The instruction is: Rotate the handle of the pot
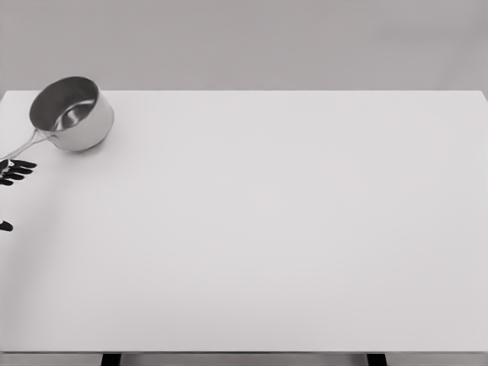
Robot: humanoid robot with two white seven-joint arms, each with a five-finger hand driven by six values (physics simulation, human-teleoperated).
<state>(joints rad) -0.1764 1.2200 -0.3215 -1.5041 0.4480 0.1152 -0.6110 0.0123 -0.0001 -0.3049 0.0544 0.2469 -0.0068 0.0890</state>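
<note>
A shiny steel pot [72, 113] stands upright on the white table [274, 229] at its far left corner. Its thin handle [21, 146] points down and to the left, toward the picture's left edge. Only the dark fingertips [18, 169] of my left hand show at that edge, spread out just below the handle's end, with the thumb tip lower down. Nothing is held between them. Whether they touch the handle I cannot make out. The right arm is out of view.
The table's far edge runs just behind the pot and its left edge lies close to the handle. Two dark table legs show under the front edge.
</note>
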